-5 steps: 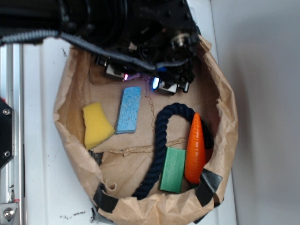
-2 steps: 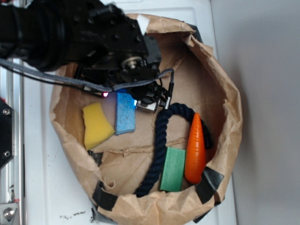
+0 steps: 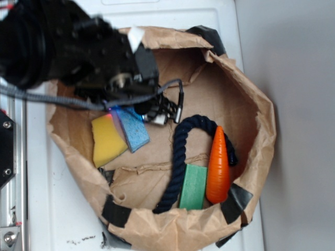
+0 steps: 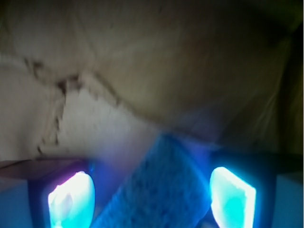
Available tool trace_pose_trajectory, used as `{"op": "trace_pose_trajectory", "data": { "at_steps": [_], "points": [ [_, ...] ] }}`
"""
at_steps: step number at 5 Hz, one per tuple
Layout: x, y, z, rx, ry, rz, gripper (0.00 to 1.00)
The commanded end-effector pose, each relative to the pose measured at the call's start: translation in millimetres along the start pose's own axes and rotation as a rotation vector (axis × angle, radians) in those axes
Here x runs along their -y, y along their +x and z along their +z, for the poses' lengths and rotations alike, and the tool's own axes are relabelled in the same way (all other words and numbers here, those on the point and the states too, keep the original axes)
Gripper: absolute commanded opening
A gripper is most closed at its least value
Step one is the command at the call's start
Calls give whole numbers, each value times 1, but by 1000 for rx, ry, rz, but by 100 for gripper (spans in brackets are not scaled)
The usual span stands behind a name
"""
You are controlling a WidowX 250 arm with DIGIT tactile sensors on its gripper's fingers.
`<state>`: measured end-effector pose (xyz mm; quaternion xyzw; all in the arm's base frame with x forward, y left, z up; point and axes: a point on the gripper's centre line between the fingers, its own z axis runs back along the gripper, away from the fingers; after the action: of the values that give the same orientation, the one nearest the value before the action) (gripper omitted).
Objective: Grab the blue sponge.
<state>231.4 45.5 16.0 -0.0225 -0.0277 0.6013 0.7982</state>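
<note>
The blue sponge lies tilted on the floor of the brown paper bag, touching the yellow sponge. My gripper is down over the blue sponge's upper end, and the black arm hides that end. In the wrist view the blue sponge lies slanted between my two glowing fingertips, with a gap showing on the left but its right edge meeting the right fingertip. My gripper is open around it.
A dark blue rope curls through the bag's middle. An orange carrot and a green block lie at the lower right. The bag's crumpled walls rise all round on the white surface.
My arm has moved left and down from the bag's back wall onto the blue sponge. The sponge has turned from upright to slanted, its upper end now toward the yellow sponge.
</note>
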Motion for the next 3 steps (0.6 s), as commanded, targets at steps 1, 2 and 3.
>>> {"op": "trace_pose_trajectory", "data": {
  "at_steps": [1,2,3],
  "points": [
    [16,-9,-24,45,28,52,0],
    [20,-14,-31,76,20,71,0],
    [21,-12,-28,91,9,59,0]
  ]
}}
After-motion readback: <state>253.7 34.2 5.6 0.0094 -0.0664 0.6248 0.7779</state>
